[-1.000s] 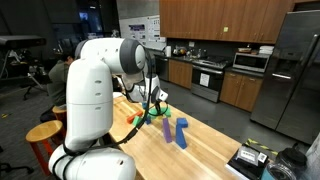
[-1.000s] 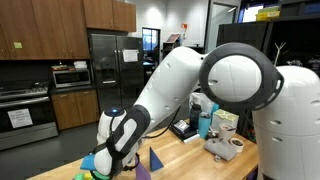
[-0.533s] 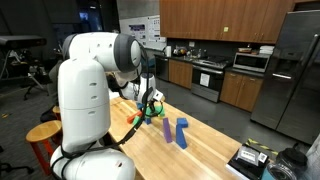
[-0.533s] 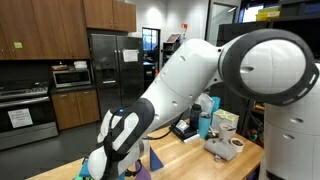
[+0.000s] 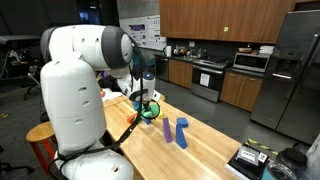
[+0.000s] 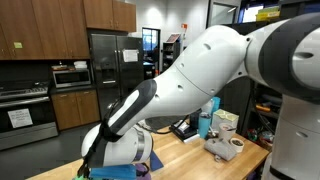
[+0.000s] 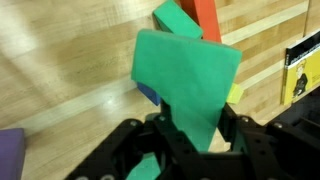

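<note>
Blocks lie all around on the wooden surface (image 7: 60,70). In the wrist view, a second green block (image 7: 178,18) and an orange block (image 7: 208,18) lie side by side, just past the end effector (image 7: 195,125). A blue bit (image 7: 148,93) and a yellow bit (image 7: 235,93) peek out from behind the held block. A purple block (image 7: 10,145) sits at the edge of the picture. In an exterior view, a tall blue block (image 5: 181,132) stands near the end effector but apart from it.

The end effector is clamped on a flat green block (image 7: 185,75), with one finger on each side. It holds the block up in the air, over the pile.

A blue cup (image 6: 206,124) stands well away on the surface. What is in it cannot be seen.

The big white arm (image 6: 200,80) fills an exterior view, and its bottom edge cuts off the fingers and most of the blocks there. The held block covers most of the blue and yellow bits, so their shapes are hard to tell.
</note>
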`<state>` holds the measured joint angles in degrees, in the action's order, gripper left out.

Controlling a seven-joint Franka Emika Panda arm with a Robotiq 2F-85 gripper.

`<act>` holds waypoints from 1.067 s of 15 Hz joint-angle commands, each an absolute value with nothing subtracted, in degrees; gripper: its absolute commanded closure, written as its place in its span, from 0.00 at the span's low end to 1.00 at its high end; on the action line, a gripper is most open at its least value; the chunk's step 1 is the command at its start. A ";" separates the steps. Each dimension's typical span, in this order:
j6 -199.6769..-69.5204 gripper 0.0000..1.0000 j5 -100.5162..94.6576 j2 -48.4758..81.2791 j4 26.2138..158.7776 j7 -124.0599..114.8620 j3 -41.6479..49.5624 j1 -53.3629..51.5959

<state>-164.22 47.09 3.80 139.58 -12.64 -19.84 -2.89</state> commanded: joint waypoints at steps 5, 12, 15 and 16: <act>-147.24 0.79 63.81 -4.68 145.06 13.38 -13.93 -2.85; -140.84 0.79 61.90 -7.08 149.30 19.52 -8.90 -4.61; -141.14 0.79 61.71 -8.07 150.42 20.29 -8.49 -5.34; -141.15 0.79 61.72 -8.37 150.76 20.57 -8.41 -5.53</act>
<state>-142.10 62.09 -5.03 148.60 19.70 -9.70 -4.40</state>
